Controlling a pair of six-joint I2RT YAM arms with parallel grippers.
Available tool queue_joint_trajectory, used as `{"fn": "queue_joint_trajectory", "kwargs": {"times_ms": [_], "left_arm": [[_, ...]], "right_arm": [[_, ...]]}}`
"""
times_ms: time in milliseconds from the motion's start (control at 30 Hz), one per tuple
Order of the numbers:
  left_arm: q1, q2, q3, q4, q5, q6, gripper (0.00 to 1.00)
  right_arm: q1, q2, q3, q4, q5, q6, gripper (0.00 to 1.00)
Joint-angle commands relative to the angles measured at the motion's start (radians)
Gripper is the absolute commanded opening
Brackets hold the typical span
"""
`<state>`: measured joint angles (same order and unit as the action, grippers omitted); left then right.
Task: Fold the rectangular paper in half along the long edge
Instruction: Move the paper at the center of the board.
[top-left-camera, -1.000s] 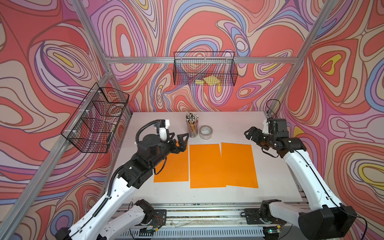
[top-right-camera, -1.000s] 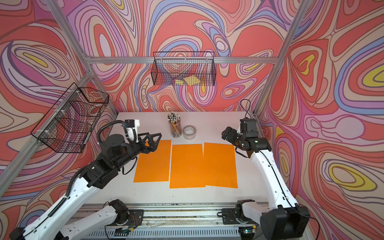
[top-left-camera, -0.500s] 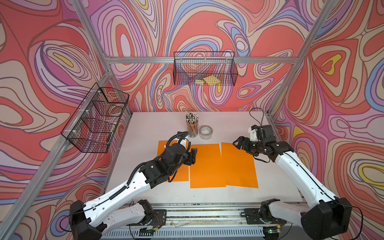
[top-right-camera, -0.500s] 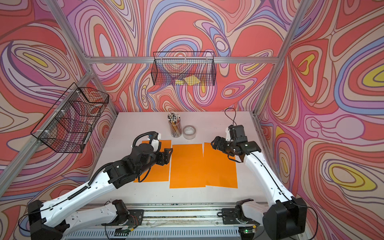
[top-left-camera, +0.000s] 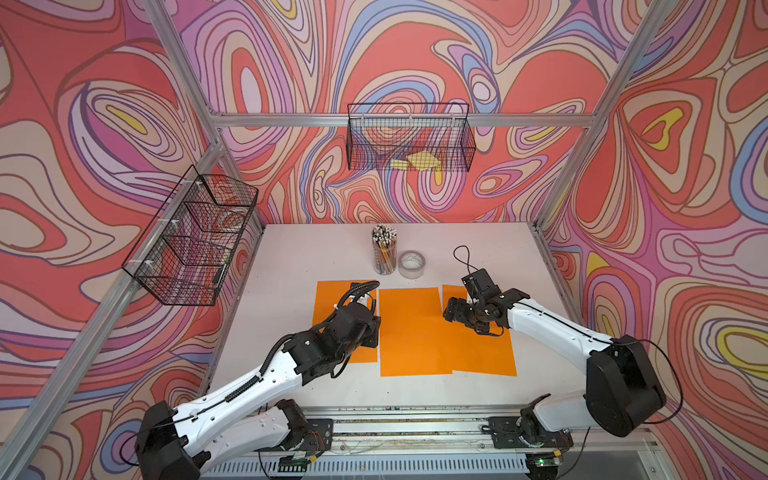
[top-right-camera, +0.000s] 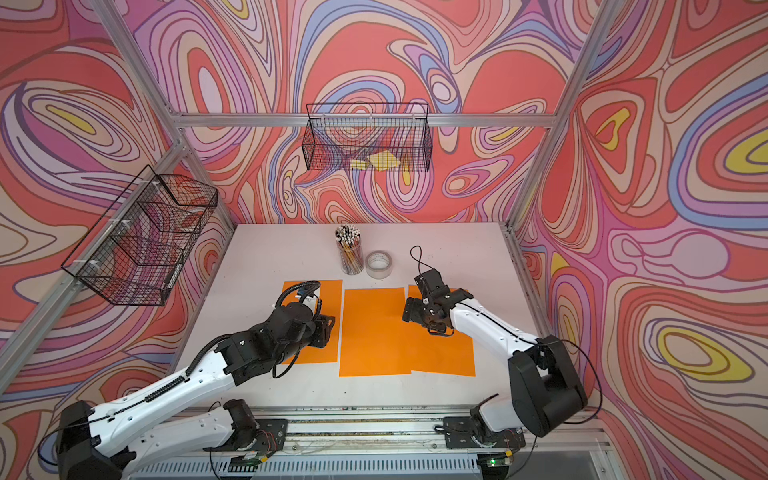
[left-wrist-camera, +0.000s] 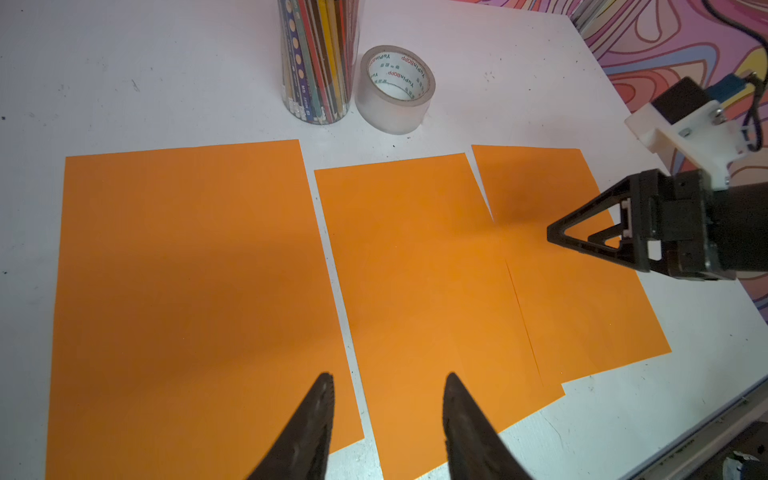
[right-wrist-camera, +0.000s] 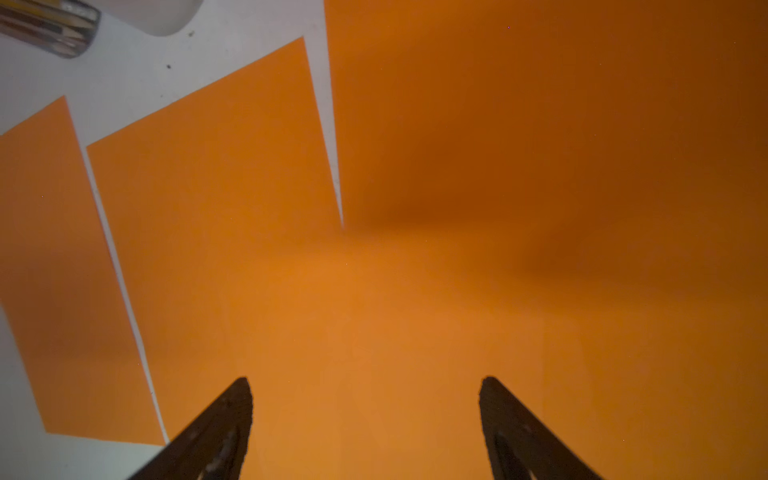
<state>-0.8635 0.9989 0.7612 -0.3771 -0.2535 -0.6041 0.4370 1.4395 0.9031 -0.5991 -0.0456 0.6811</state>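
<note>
Three orange rectangular papers lie flat side by side on the white table: a left sheet (top-left-camera: 332, 299), a middle sheet (top-left-camera: 411, 332) and a right sheet (top-left-camera: 482, 353). The middle and right sheets overlap along their near halves. My left gripper (top-left-camera: 372, 328) (left-wrist-camera: 388, 378) hovers well above the narrow gap between the left sheet (left-wrist-camera: 187, 270) and the middle sheet (left-wrist-camera: 415, 270). Its jaws are partly open and hold nothing. My right gripper (top-left-camera: 449, 309) (right-wrist-camera: 365, 380) stands wide open just above the right sheet (right-wrist-camera: 498, 166), near its edge towards the middle sheet, and holds nothing.
A clear cup of pencils (top-left-camera: 384, 253) and a roll of clear tape (top-left-camera: 411, 264) stand just behind the sheets. One wire basket (top-left-camera: 409, 137) with yellow notes hangs on the back wall, and a second wire basket (top-left-camera: 191, 241) hangs on the left frame.
Both arms have swung in from the back of the table and come down over the sheets. The left gripper's jaws have narrowed. The right gripper has stayed wide open. The papers have not moved.
</note>
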Motion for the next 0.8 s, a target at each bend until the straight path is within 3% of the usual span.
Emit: {"fn": "queue_joint_trajectory", "kwargs": {"times_ms": [0,333,767], "left_arm": [[0.001,0.048,0.014,-0.011,0.010,-0.031,0.44],[0.001,0.145,0.015,0.001,0.001,-0.040,0.39],[0.007,0.156,0.007,0.001,-0.007,-0.046,0.38]], "right_arm": [[0.002,0.032,-0.013,0.030,0.105,0.041,0.86],[-0.006,0.163,0.018,0.017,0.187,0.069,0.86],[-0.169,0.284,0.122,-0.020,0.169,-0.045,0.86]]}}
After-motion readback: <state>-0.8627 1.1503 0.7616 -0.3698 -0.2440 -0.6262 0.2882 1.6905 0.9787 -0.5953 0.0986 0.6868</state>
